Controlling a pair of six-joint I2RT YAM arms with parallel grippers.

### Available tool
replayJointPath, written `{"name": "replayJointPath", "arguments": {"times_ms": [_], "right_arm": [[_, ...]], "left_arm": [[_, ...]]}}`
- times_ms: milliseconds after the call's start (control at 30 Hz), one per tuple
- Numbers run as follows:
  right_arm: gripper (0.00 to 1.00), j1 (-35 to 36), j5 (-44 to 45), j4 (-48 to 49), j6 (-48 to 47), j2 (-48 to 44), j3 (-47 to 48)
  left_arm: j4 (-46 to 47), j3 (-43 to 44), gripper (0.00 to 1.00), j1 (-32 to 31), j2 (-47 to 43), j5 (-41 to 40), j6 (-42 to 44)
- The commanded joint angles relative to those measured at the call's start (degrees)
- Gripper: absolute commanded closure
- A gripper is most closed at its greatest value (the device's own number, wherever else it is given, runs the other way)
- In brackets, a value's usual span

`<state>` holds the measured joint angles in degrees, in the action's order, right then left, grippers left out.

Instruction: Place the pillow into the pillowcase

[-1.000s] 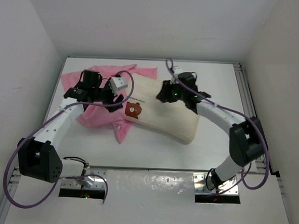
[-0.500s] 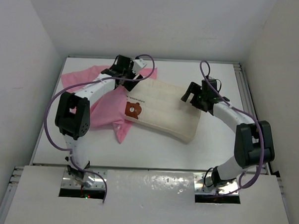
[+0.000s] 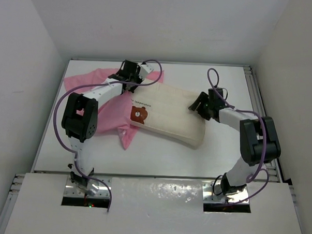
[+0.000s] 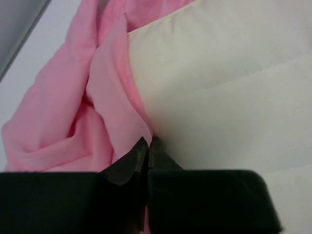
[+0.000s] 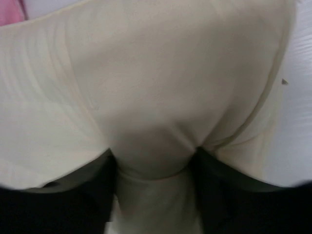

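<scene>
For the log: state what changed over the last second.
The left gripper swung across the pillowcase to its far edge and shut on it. The right gripper shifted to the right end of the pillow and began closing on it. Both items stayed put.

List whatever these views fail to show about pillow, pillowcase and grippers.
- lettering on the pillow: top view, partly hidden by the pillowcase.
- Mouth of the pillowcase: top view, hidden by folds and the left gripper.
- Fingertips of the right gripper: right wrist view, blurred, sunk into the pillow.
- How far the pillowcase runs under the pillow: covered in every view.
</scene>
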<state>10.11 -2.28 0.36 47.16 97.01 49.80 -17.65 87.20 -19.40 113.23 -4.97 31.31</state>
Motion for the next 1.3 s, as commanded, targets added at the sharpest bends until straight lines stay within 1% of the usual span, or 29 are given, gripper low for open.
{"name": "replayJointPath", "arguments": {"times_ms": [0, 67, 100, 200, 300, 333, 400, 433, 500, 533, 600, 633, 667, 700, 733, 767, 800, 833, 867, 900, 967, 1000, 1067, 1100, 1133, 1167, 1200, 1233, 1267], "right_arm": [[0.56, 0.7, -10.1, 6.0, 4.4, 4.6, -5.0], [0.94, 2.1, -12.4, 10.6, 4.1, 4.2, -5.6], [1.00, 2.8, -14.1, 11.5, 2.6, 3.8, -5.4], [1.00, 6.4, -18.6, 17.5, -1.5, 0.0, -5.1], [1.00, 9.3, -20.9, 29.5, -2.4, -6.0, -8.6], [1.00, 9.8, -21.4, 35.4, -2.0, -7.3, -10.8], [1.00, 10.0, -21.4, 42.4, 2.0, -9.5, -12.8], [1.00, 9.8, -20.7, 45.4, 3.9, -9.8, -13.8], [1.00, 9.1, -20.2, 53.1, 9.6, -9.0, -16.7], [1.00, 8.7, -19.0, 55.0, 11.3, -8.9, -17.4], [1.00, 8.6, -16.6, 56.8, 13.9, -8.9, -19.0], [1.00, 8.6, -15.3, 54.8, 13.8, -9.6, -19.4], [1.00, 8.6, -14.5, 51.5, 13.1, -9.6, -18.4], [1.00, 8.6, -15.2, 47.2, 9.6, -9.6, -17.6], [0.92, 8.3, -16.6, 39.9, 6.9, -9.6, -16.2], [0.76, 7.9, -18.6, 36.2, 3.9, -10.0, -15.7], [0.28, 7.2, -20.5, 32.0, -2.4, -11.0, -15.3], [0.19, 5.4, -19.2, 22.2, -5.6, -12.4, -14.7], [0.01, 3.8, -12.5, 12.7, -12.1, -15.9, -13.3], [0.01, 3.1, -9.0, 9.4, -15.7, -17.2, -12.0], [0.01, 2.3, -3.6, 4.0, -22.4, -17.6, -5.5], [0.01, 2.1, 0.0, 0.9, -26.6, -16.7, -3.1], [0.02, 2.5, -1.6, 0.0, -31.7, -11.2, 5.3], [0.10, 2.8, -4.5, -0.1, -33.3, -8.4, 8.4], [0.45, 3.5, -10.1, -2.9, -34.5, -5.5, 16.0], [0.64, 5.1, -12.1, -6.2, -36.5, 0.9, 20.3], [0.66, 5.6, -15.6, -7.0, -37.2, 4.1, 27.0], [0.50, 6.3, -17.1, -7.8, -37.5, 7.3, 30.2], [0.27, 7.4, -19.3, -10.9, -38.5, 10.4, 33.8]], "left_arm": [[-0.2, 1.2, 1.00, -0.1, 0.8, 12.0, -1.8], [-2.0, 4.9, 1.00, -0.5, 0.7, 16.1, -2.0], [-2.7, 6.5, 1.00, -0.8, 0.7, 19.8, -1.3], [-3.7, 11.5, 1.00, -2.4, 0.7, 24.2, 0.8], [-4.6, 13.7, 1.00, -3.5, 0.4, 27.9, 1.1], [-6.6, 14.2, 1.00, -4.1, 0.4, 29.0, 1.3], [-9.8, 15.9, 1.00, -4.8, 0.5, 33.6, 2.8], [-13.4, 16.3, 1.00, -5.0, 0.4, 35.7, 3.3], [-17.5, 16.8, 1.00, -5.8, 0.2, 42.3, 5.7], [-21.9, 16.9, 1.00, -6.2, 0.1, 44.2, 6.8], [-26.4, 17.4, 1.00, -6.2, -0.4, 47.3, 11.9], [-30.7, 17.6, 1.00, -5.8, -0.7, 47.5, 13.8], [-33.0, 17.5, 1.00, -5.7, -0.9, 46.5, 18.6], [-35.1, 17.3, 1.00, -5.4, -1.0, 45.7, 21.5], [-38.1, 15.8, 1.00, -4.8, -1.5, 44.1, 23.9], [-38.3, 14.6, 0.95, -4.5, -2.0, 42.3, 24.9], [-38.3, 13.4, 0.73, -3.8, -2.4, 38.6, 24.9], [-38.5, 12.2, 0.56, -2.2, -3.4, 37.5, 24.4], [-38.8, 12.1, 0.25, -1.4, -4.1, 36.5, 23.4], [-38.9, 12.1, 0.03, -0.6, -4.9, 36.6, 22.5], [-38.5, 12.4, 0.00, 1.0, -8.4, 36.4, 19.9], [-37.6, 11.9, 0.00, 1.5, -9.9, 35.9, 18.5], [-33.9, 7.8, 0.00, 2.4, -16.2, 33.5, 14.0], [-32.0, 5.3, 0.00, 2.8, -18.6, 32.3, 12.7], [-28.4, 2.0, 0.00, 3.5, -24.3, 31.0, 11.9], [-26.8, -5.2, 0.11, 3.8, -27.6, 28.1, 10.8], [-24.6, -8.9, 0.45, 4.5, -33.2, 27.1, 10.8], [-23.6, -12.7, 0.76, 4.8, -35.9, 25.2, 10.2], [-23.2, -19.1, 1.00, 4.9, -38.1, 22.1, 10.0]]}}
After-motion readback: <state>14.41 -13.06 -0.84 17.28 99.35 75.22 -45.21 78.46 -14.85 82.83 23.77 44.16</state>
